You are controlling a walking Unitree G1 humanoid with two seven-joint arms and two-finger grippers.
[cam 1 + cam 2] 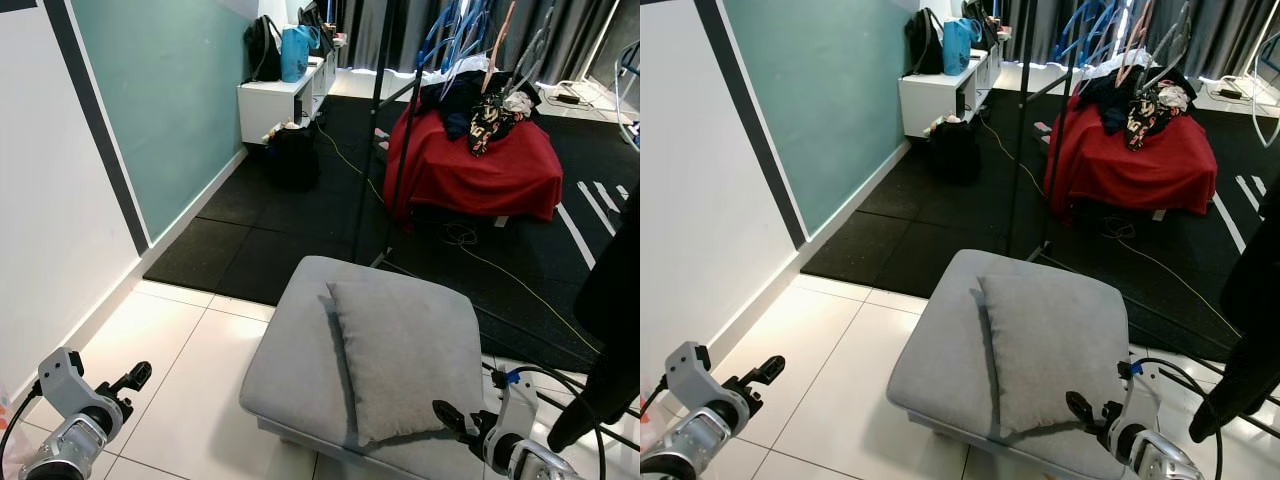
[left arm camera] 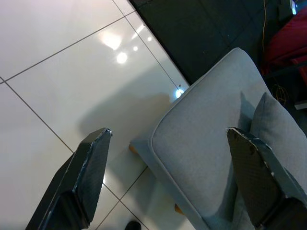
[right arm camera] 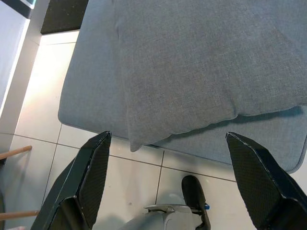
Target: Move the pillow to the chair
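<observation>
Grey fabric covers the pillow (image 1: pixel 405 355), which lies flat on the right half of the grey chair (image 1: pixel 295 350), its near edge close to the seat's near edge. The right pincer (image 3: pixel 168 179) hangs just near of that edge, at the chair's near right corner, its two black fingers (image 3: pixel 91 175) spread wide and apart from the pillow; in the right wrist view the pillow's near corner sits between them, farther on. The left pincer (image 2: pixel 168 177) hovers high over the white tiled floor (image 1: pixel 180 350) to the near left of the chair, fingers also spread wide with nothing between them, pointing toward the seat's left side. Beyond the chair lies a black mat (image 1: pixel 270 230), with a red-draped seat (image 1: pixel 480 165) at the far right and a white shelf (image 1: pixel 275 105) along the teal wall (image 1: pixel 165 90).
</observation>
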